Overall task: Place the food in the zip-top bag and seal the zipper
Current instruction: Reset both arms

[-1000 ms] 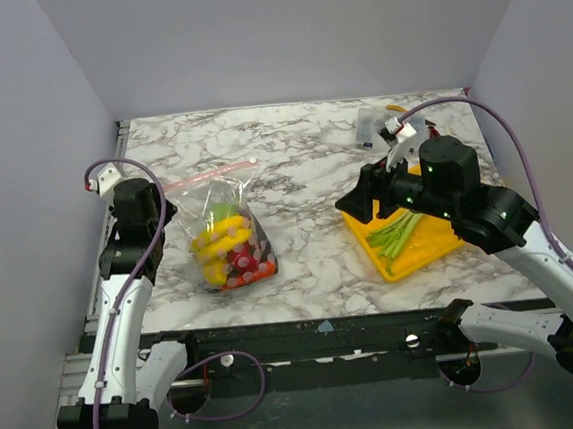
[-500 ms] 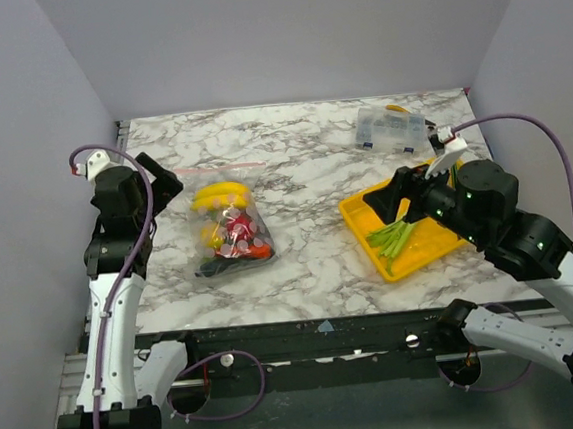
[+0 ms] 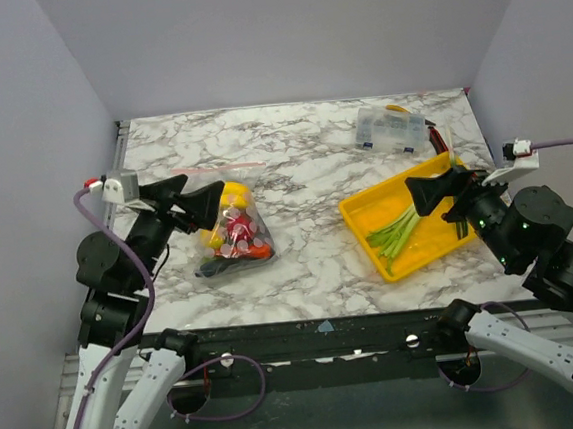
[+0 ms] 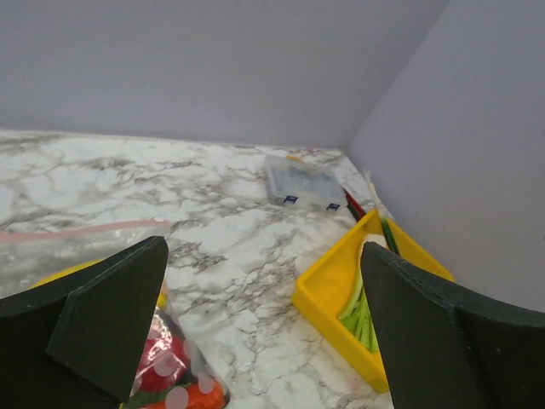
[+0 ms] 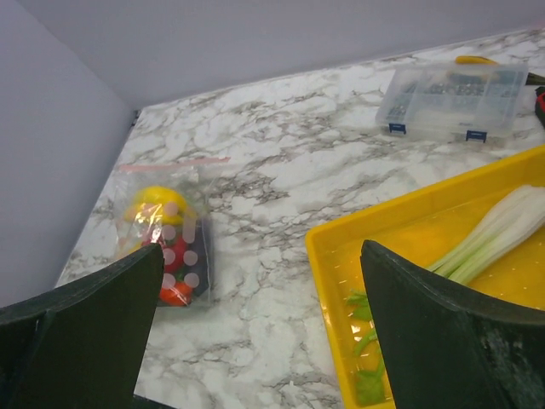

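1. your left pincer (image 3: 190, 196) has let go of the bag (image 3: 231, 244) and risen well clear of the table. the left wrist view shows its jaws standing wide, with nothing between them.
2. your right pincer (image 3: 441, 199) has backed away too, and now hangs over the right side of the yellow tray (image 3: 359, 216). its jaws are wide and empty.
3. the bag, held up by its mouth a second ago, now lies alone on the left of the marble table (image 3: 303, 173), apart from both arms. the food (image 3: 232, 227) is inside, and yellow, red and dark pieces show through the plastic.
4. the pink zipper (image 3: 220, 167) lies flat and straight along the bag's far edge. these views do not show whether it is pressed shut along its whole length.
5. nothing loose lies beside the bag and both arms have retreated, so the job looks done or nearly so. green stalks (image 3: 394, 233) lie in the tray, and a clear box (image 3: 392, 130) sits behind it.
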Motion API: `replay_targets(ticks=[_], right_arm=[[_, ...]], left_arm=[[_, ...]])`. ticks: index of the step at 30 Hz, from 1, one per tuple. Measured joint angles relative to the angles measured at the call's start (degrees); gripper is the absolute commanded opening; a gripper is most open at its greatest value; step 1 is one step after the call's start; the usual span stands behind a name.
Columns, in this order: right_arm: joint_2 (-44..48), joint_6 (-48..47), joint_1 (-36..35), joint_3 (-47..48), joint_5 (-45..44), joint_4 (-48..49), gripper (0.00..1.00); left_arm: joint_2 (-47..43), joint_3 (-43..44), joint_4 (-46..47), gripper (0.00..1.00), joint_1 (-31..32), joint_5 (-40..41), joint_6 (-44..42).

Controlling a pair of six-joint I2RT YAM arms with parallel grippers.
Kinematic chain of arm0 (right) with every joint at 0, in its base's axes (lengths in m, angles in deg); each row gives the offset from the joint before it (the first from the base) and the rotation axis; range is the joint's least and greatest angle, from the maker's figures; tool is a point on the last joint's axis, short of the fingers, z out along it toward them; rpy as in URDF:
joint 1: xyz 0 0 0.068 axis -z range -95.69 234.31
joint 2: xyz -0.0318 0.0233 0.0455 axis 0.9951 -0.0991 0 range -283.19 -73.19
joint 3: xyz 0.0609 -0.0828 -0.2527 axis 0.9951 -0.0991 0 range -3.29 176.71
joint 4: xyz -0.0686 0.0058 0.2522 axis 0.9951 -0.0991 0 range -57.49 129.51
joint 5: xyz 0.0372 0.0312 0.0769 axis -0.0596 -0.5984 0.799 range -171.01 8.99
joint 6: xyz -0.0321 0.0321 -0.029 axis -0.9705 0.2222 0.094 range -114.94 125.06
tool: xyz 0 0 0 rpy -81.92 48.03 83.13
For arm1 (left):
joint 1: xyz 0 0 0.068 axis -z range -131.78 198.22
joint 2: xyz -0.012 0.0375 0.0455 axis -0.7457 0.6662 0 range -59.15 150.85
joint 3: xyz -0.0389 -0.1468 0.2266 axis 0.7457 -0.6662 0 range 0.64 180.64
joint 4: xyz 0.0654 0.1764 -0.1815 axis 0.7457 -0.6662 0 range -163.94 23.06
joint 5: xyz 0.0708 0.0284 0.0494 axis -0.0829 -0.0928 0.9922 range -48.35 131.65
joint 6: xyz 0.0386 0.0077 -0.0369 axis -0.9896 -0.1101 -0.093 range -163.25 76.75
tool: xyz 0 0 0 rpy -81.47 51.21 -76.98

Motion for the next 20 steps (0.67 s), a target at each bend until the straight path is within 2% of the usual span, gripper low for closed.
replay_targets(ticks=[5,9,20], right_arm=[[2.5,-0.8,0.0,0.0,-2.3,0.6,1.0],[4.4,-1.9,0.0,0.0,-3.5,2.0,1.0],[7.0,-2.3,0.0,-0.9,-7.0,5.0,1.0]], left_arm=[[-7.5,-4.5,9.4,0.99,0.7,-1.8,-1.6],[-11.0,-4.9,13.7,0.99,0.9,-1.4,-3.7],[-12.4,-4.8,15.2,0.99,0.9,0.5,-6.4]])
